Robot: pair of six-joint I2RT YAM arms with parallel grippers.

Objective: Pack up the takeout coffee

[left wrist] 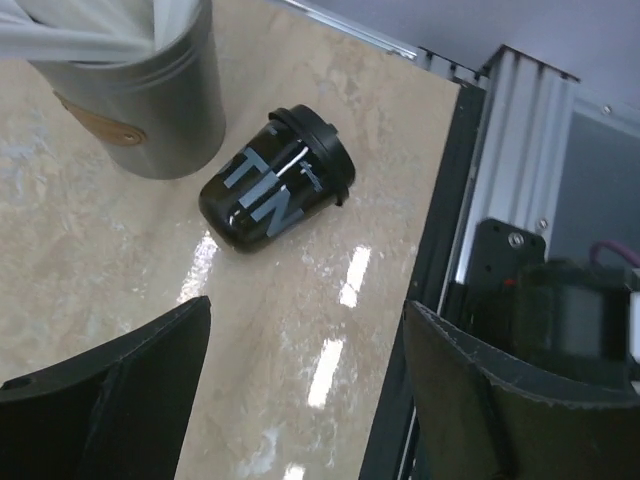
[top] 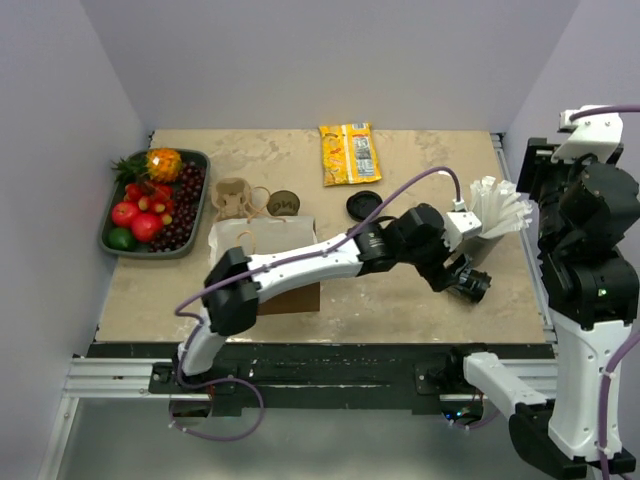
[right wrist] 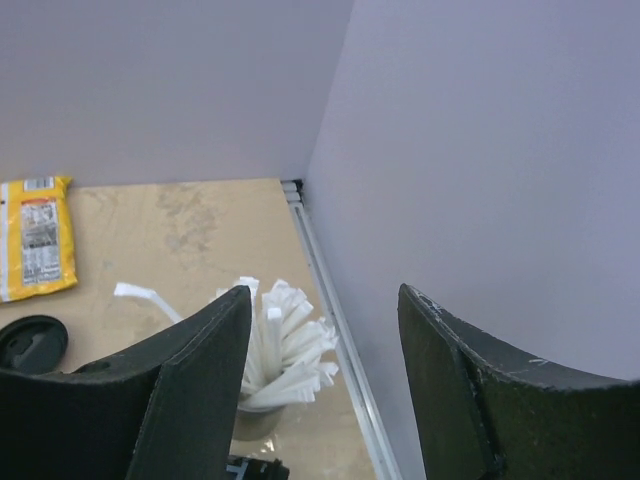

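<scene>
The takeout coffee is a black lidded cup with grey lettering. It lies on its side near the table's right front, beside a metal holder full of white wrapped straws. My left gripper hovers just short of the cup with its jaws open and nothing between them; in the top view it sits at the cup's left. My right gripper is raised high by the right wall, open and empty, looking down on the straws. A cardboard cup carrier stands at mid-left.
A loose black lid lies on the table behind my left arm. A yellow snack packet lies at the back. A fruit tray sits far left. A brown bag with a white inside stands under the left arm. The table's metal edge rail runs close to the cup.
</scene>
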